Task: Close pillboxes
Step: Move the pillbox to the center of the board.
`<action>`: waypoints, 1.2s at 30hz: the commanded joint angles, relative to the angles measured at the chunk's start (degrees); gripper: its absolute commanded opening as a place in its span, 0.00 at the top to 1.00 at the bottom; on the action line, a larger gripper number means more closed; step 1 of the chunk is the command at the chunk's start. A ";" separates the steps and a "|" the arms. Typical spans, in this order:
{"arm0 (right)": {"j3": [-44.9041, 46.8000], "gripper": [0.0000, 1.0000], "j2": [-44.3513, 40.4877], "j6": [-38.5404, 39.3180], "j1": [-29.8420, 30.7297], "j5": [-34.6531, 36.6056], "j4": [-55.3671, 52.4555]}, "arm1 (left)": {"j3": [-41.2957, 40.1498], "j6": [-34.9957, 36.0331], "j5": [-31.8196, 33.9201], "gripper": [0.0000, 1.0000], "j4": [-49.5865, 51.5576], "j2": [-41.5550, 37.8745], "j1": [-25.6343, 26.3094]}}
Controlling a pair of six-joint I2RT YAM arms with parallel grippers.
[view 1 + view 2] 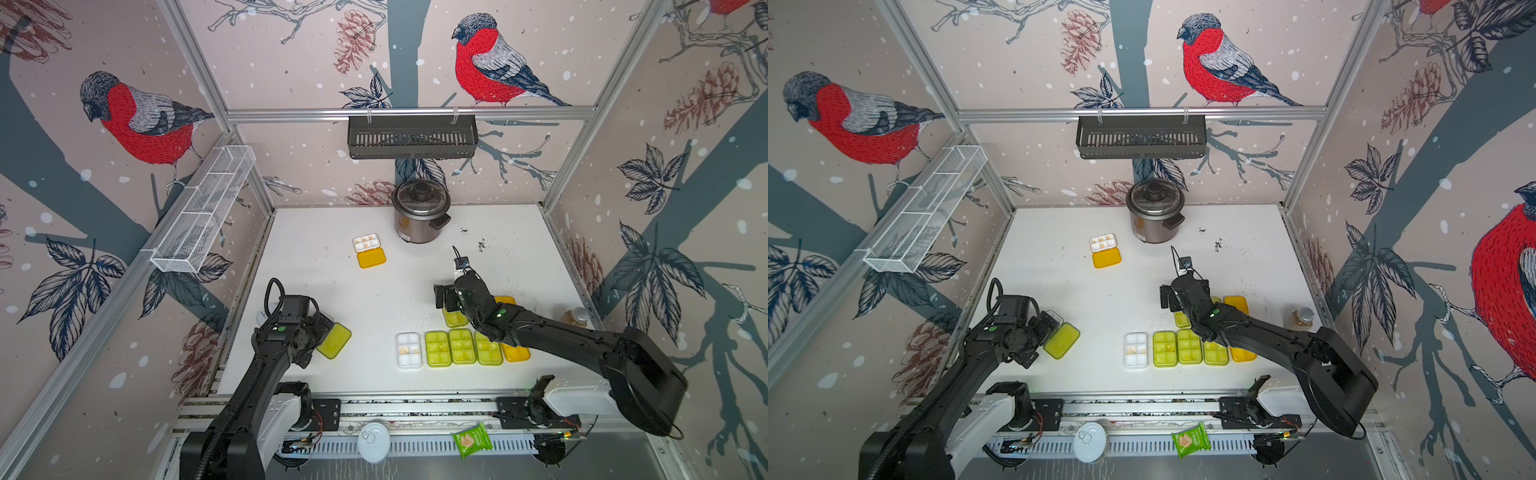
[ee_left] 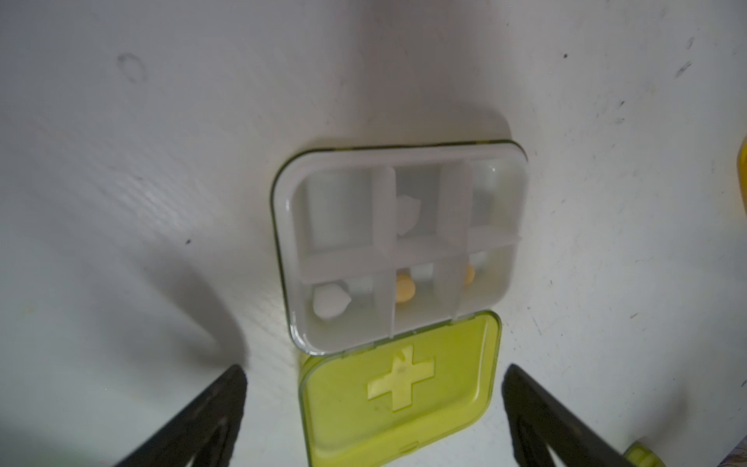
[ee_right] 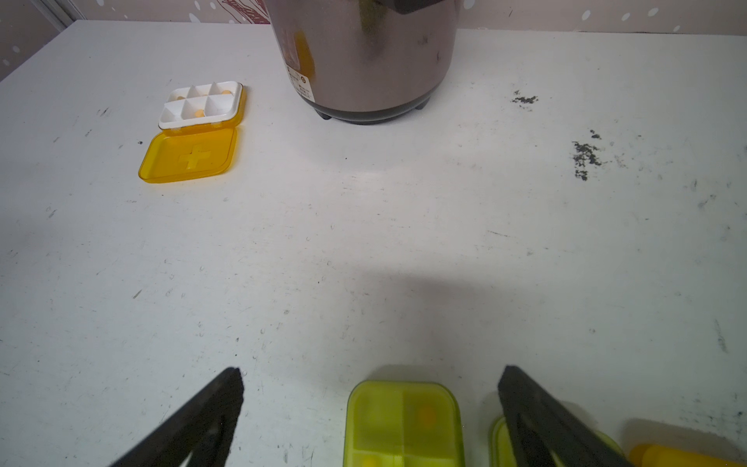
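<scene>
- Step in hand, by my reading: closing the open lime-lidded pillbox (image 2: 400, 246) near the left edge of the worktop (image 1: 332, 291). Its lid (image 2: 400, 388) lies flat, hinged back from the compartments. Pills (image 2: 405, 289) show in several of them.
- Left gripper (image 2: 374, 368): jaws wide, holding nothing, poised over that lid, which sits between the fingers (image 2: 218, 416). I cannot confirm contact.
- The next move calls for catching the lid's free edge, swinging it over the hinge and pressing until it seats. The light box may slide, so the push should bear downward.
- Right gripper (image 3: 370, 371): jaws wide, empty, above a closed lime pillbox (image 3: 402, 420) just behind the row of pillboxes (image 1: 462, 345) along the front edge.
- One more is open: the orange-lidded pillbox (image 1: 366, 243) toward the far edge, near the rice cooker (image 1: 419, 216). Bare worktop lies between it and the right gripper. The cooker would crowd an approach from the right.
- Bottle (image 1: 575, 318) at the right edge, well apart from both open boxes.
</scene>
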State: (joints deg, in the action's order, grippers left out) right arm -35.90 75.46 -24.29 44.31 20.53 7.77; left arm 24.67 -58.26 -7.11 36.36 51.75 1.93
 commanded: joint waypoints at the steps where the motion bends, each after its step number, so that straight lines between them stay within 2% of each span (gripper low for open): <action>1: -0.40 0.00 0.14 -0.62 -0.06 0.78 1.14 | -0.58 -0.89 -0.79 0.03 -2.90 0.49 0.91; 16: -0.22 0.00 -0.06 -0.81 -0.37 1.18 1.07 | -0.21 -2.03 -4.14 0.03 -10.05 4.58 7.42; 23: -0.14 0.00 -0.47 -0.92 -0.73 1.26 0.92 | 4.21 -3.10 -3.35 0.02 -14.37 11.32 12.90; 29: -0.05 0.00 -0.58 -0.85 -1.07 1.00 0.84 | 9.52 -0.90 -4.57 0.03 -15.85 19.08 14.35; 36: 0.02 0.00 -0.72 -0.67 -1.06 0.22 0.97 | 13.23 1.83 -4.38 0.03 -16.28 21.88 15.39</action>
State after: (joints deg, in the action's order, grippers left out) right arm -35.77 74.85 -24.29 43.20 21.12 7.77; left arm 36.47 -58.35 -11.81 21.26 73.21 17.21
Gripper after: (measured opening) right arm 0.997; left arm 0.977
